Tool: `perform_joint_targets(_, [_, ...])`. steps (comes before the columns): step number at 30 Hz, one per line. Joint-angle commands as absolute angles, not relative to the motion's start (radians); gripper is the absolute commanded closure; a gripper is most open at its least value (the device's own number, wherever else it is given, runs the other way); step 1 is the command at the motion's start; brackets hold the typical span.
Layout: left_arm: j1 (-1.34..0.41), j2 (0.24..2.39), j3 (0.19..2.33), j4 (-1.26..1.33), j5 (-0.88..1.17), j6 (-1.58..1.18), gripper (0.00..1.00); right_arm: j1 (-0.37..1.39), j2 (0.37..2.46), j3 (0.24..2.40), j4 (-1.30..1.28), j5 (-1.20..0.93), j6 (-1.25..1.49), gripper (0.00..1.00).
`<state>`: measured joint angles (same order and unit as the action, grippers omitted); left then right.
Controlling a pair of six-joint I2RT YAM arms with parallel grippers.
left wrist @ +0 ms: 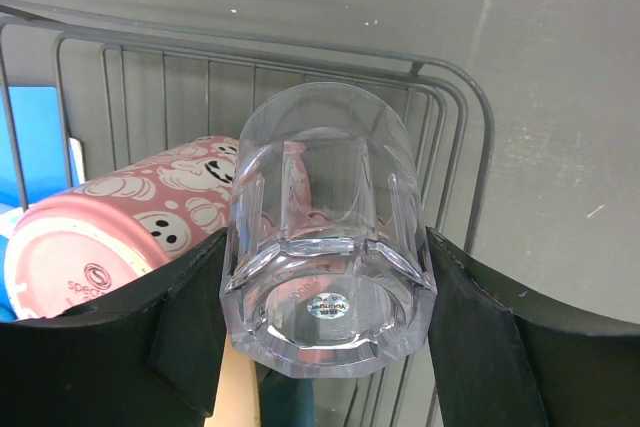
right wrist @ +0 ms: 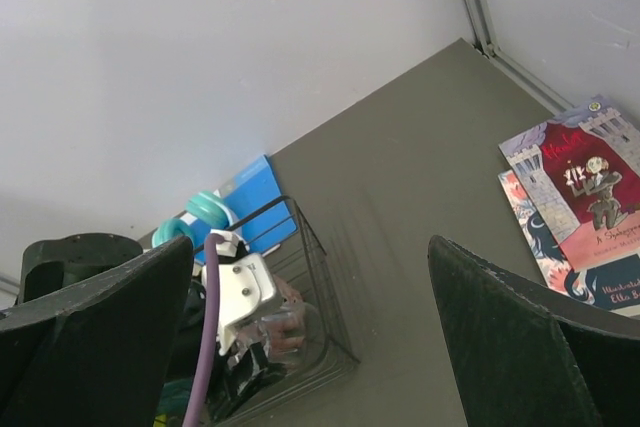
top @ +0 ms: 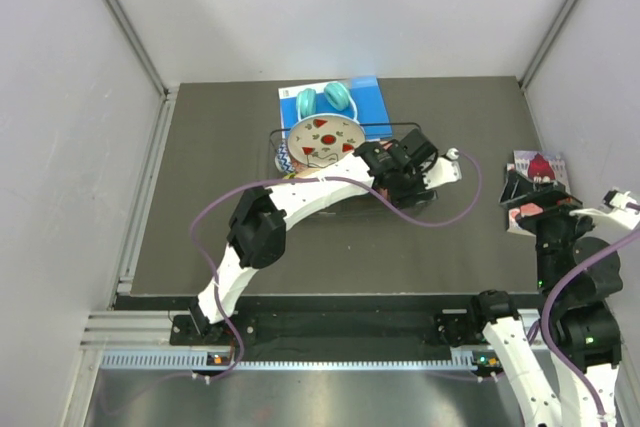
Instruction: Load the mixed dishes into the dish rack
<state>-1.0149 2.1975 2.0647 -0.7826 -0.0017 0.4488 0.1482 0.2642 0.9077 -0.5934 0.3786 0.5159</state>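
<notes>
left end effector (left wrist: 330, 342) is pinching the clear glass (left wrist: 322, 197) over the dish rack (left wrist: 470, 137), beside the pink mug (left wrist: 130, 217). right end effector (right wrist: 310, 337) spread wide near the bench (right wrist: 420, 207)'s right edge.

Top view: rack (top: 408, 127) mid-frame, plate (top: 325, 139) in its left part. Headphones (top: 326, 100) on flat book (top: 370, 97), just above rack. Books (top: 545, 162) at right edge. Left wrist view: mug (left wrist: 120, 217) lying in rack, left of glass (left wrist: 325, 237).

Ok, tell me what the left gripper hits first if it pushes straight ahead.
Probably the wire wall of the dish rack beyond the clear glass it holds; the pink mug sits aside. Depth is unclear.
</notes>
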Motion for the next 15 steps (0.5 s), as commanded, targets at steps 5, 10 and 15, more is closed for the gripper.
perform_joint_targets(5, [-1.031, 2.166, 2.065, -0.787, -0.067, 0.518, 1.0, 0.15, 0.272, 0.896, -0.581, 0.36, 0.508, 0.01])
perform_joint_targets(10, [-1.043, 2.175, 2.065, -0.831, -0.095, 0.56, 1.0, 0.15, 0.27, 0.879, -0.577, 0.353, 0.514, 0.0])
perform_joint_targets(15, [-1.058, 2.178, 2.068, -0.847, -0.132, 0.574, 1.0, 0.15, 0.27, 0.882, -0.58, 0.351, 0.511, 0.0])
